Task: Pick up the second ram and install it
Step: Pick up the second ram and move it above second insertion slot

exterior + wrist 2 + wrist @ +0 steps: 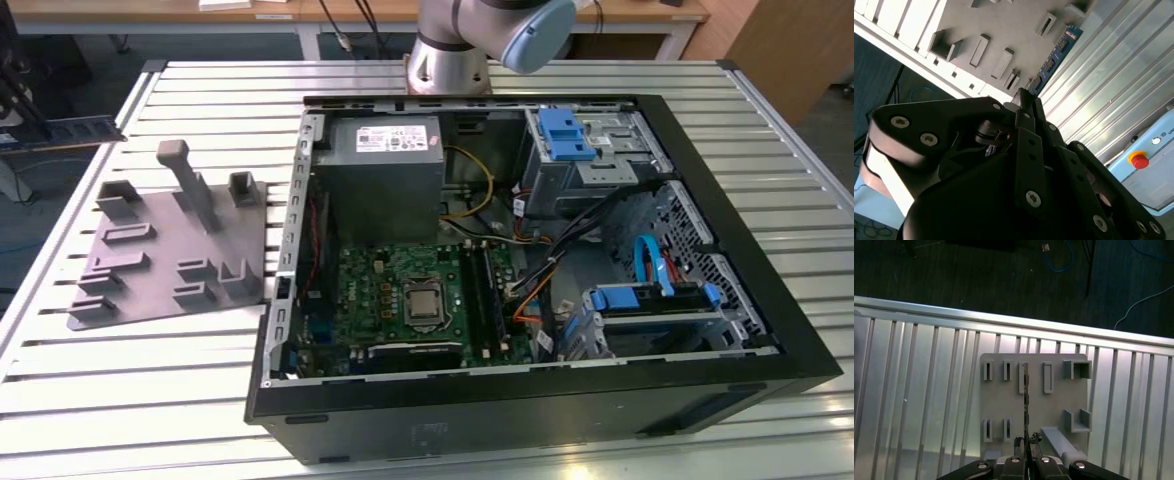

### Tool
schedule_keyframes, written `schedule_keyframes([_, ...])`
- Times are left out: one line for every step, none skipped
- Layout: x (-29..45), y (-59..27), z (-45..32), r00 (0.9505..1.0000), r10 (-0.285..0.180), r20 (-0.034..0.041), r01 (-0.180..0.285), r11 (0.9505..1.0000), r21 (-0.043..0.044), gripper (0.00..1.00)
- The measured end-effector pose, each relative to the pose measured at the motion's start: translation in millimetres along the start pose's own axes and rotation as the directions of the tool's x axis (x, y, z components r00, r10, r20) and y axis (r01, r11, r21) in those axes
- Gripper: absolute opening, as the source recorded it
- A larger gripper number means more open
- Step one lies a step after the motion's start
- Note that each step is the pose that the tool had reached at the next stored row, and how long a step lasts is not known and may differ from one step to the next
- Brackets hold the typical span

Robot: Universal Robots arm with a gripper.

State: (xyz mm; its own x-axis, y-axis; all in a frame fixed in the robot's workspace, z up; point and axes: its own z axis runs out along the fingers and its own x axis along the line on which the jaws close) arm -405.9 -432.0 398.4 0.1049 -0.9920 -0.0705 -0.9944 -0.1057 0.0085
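Slatted metal desk [929,390]: ram pickup stage.
Tool [1026,446], lower centre in first wrist view, clamped on the second ram [1026,400], edge-on over grey fixture plate [1004,410]. Grasp made; fitting into computer case [534,400] not yet done.

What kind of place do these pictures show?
Probably a robotics lab or test workshop: an open computer case lies on a slatted metal table beside a grey fixture plate, and the gripper holds the second ram.

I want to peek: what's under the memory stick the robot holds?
A grey slotted plate on the ribbed table. The memory stick covers a thin strip of that plate.
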Motion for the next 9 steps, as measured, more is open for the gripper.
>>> schedule_keyframes([0.0,0.0,-0.1,1.0000,0.000,-0.0001,0.000,1.0000,-0.0001,0.14])
schedule_keyframes([0.0,0.0,-0.2,1.0000,0.000,-0.0001,0.000,1.0000,-0.0002,0.14])
schedule_keyframes([0.0,0.0,-0.3,1.0000,0.000,-0.0002,0.000,1.0000,-0.0003,0.14])
schedule_keyframes([0.0,-0.1,-0.3,1.0000,0.000,-0.0002,0.000,1.0000,-0.0003,0.14])
schedule_keyframes([0.1,-0.9,-0.5,1.0000,0.000,-0.0003,0.000,1.0000,-0.0006,0.14])
schedule_keyframes([0.2,-2.0,-0.4,1.0000,0.000,-0.0002,0.000,1.0000,-0.0004,0.14])
schedule_keyframes([0.4,-4.2,-0.3,1.0000,0.000,-0.0001,0.000,1.0000,-0.0003,0.14])
schedule_keyframes([0.8,-7.1,-0.5,1.0000,0.000,-0.0003,0.000,1.0000,-0.0006,0.14])
schedule_keyframes([1.2,-11.0,-0.5,1.0000,0.000,-0.0002,0.000,1.0000,-0.0007,0.14])
